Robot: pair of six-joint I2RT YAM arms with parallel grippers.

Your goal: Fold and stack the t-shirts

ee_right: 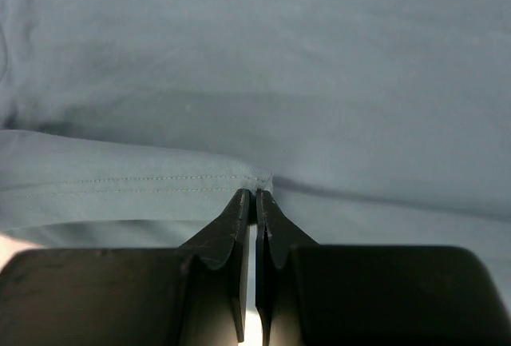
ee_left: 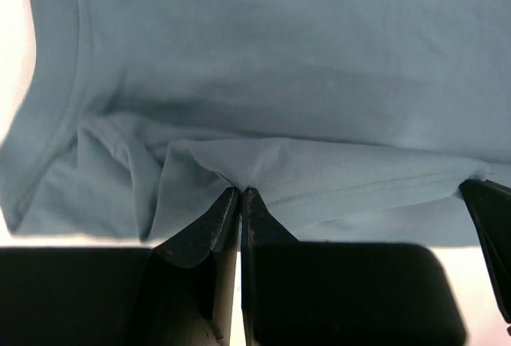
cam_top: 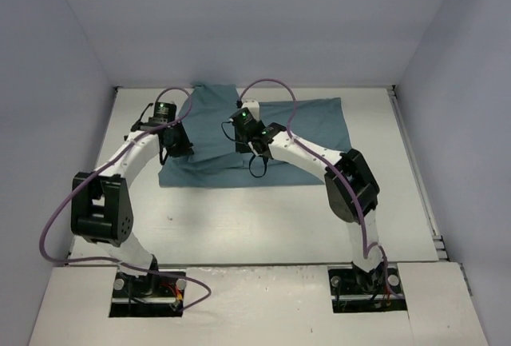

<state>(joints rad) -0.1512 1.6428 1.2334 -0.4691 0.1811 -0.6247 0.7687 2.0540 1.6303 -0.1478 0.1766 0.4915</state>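
Lying on the far half of a white desk (cam_top: 263, 218), a plain teal t-shirt (cam_top: 311, 134) is spread mostly flat, with one part reaching up toward the back wall at its left end. Both arms lean over the garment's left portion, near each other.

The left pincer (ee_left: 239, 194) is pressed together on a stitched hem, and the cloth puckers into small folds where the tips meet it. The right pincer (ee_right: 255, 194) is likewise closed tight, its tips nipping the other end of the same stitched hem that lies over a lower layer of fabric.

Judging by the soft wrinkles and the way the cloth gathers, the shirt is light, thin and limp. It should drape and sag from any point where it is lifted, and it has no stiffness to keep a shape. It looks neither fragile nor slippery, though layers may slide over one another. The doubled, stitched hems seem the best holds, taken at two points apart along one edge so the fabric between hangs straight
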